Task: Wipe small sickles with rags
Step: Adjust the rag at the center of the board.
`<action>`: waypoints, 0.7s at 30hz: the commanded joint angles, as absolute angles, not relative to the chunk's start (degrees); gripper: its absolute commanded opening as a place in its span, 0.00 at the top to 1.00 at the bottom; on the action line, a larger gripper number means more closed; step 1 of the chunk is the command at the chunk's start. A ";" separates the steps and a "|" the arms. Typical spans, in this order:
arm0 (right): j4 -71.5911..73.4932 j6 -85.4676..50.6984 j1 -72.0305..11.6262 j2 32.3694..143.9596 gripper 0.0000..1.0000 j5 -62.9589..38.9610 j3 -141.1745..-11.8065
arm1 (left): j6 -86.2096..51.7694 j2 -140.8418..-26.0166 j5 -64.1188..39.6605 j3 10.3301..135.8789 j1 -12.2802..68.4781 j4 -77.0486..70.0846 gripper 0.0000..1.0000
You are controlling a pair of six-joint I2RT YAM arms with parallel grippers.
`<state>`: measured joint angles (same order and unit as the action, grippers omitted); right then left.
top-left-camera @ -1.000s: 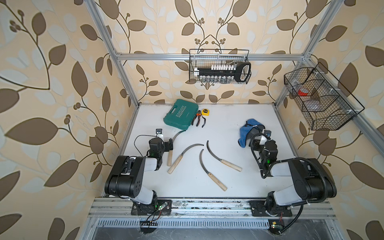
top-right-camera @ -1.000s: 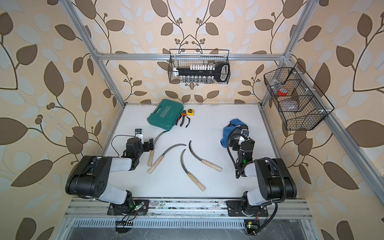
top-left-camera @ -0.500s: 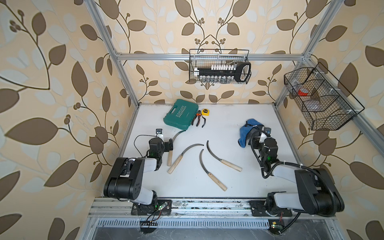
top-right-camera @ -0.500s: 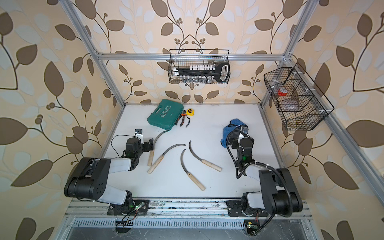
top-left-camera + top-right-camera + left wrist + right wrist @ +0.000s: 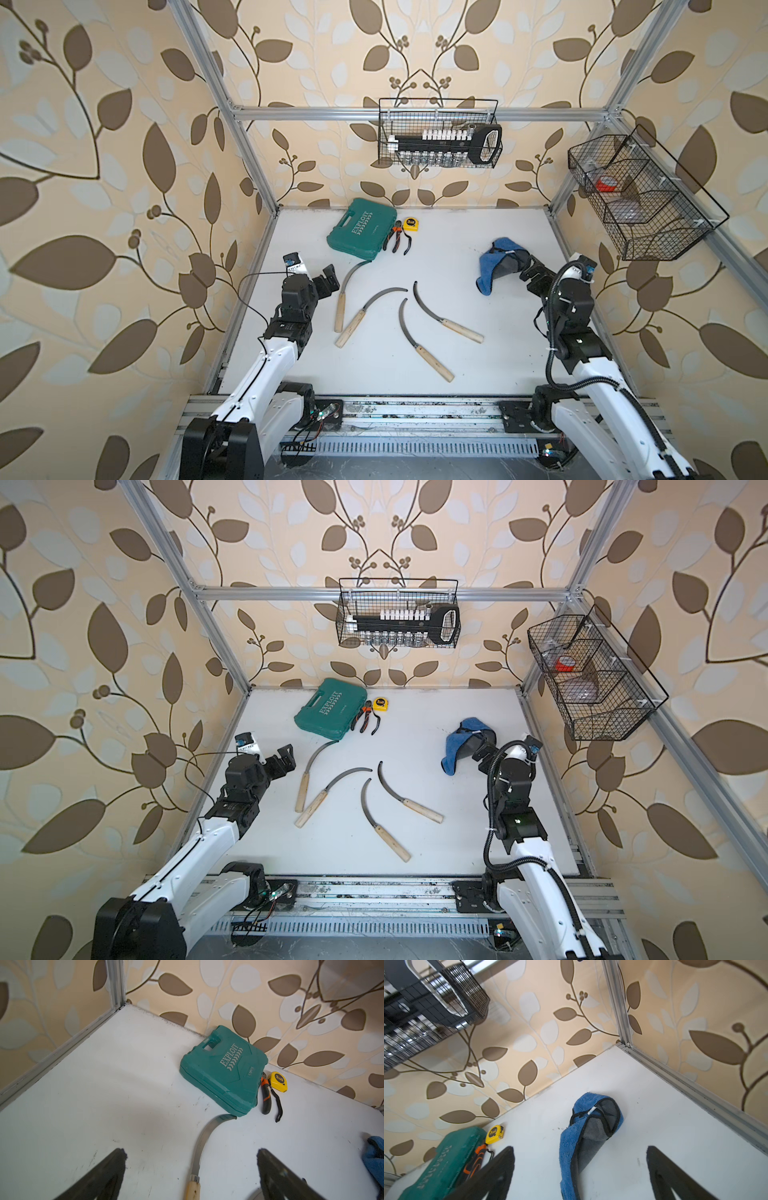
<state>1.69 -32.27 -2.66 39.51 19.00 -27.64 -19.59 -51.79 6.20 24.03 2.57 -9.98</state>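
Several small sickles with dark curved blades and pale wooden handles lie on the white table: one leftmost point(image 5: 340, 309), one beside it point(image 5: 351, 328), one in the middle point(image 5: 432, 361) and one to the right point(image 5: 461, 330). My left gripper point(image 5: 326, 282) hovers open just left of the leftmost sickle. In the left wrist view that sickle's blade point(image 5: 200, 1142) runs between the spread fingers point(image 5: 116, 1159). The blue rag point(image 5: 492, 266) lies crumpled at the right. My right gripper point(image 5: 530, 268) is open beside the rag, which shows as a fold point(image 5: 571, 1147) between its fingers, untouched.
A teal tool case point(image 5: 360, 228), orange-and-black pliers point(image 5: 399, 241) and a yellow tape measure point(image 5: 411, 224) sit at the back. The leftmost sickle's tip reaches the case. Wire baskets hang on the back wall point(image 5: 440, 139) and right wall point(image 5: 640, 199).
Both arms have unfolded and their elbows have risen, the right one first. The grippers have risen too and stay open. Sickles and rag have not moved.
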 commanded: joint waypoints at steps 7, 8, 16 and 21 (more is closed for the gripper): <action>-9.13 -43.64 1.75 37.71 0.01 14.19 -27.02 | -24.45 -42.82 8.96 18.14 2.36 -8.35 0.01; -8.09 -43.65 2.02 40.73 0.01 13.41 -27.87 | -24.58 -42.27 9.19 17.86 2.37 -8.31 0.01; -19.84 -38.87 4.22 76.44 0.03 4.99 -54.43 | -25.53 -41.92 11.01 17.95 2.35 -7.26 0.01; -26.85 -38.02 3.71 90.56 0.04 11.25 -67.59 | -25.79 -42.58 11.33 18.28 2.29 -7.03 0.01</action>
<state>-19.33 -39.42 3.97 85.84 8.93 -62.72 -24.91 -42.33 9.67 17.63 2.57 -7.05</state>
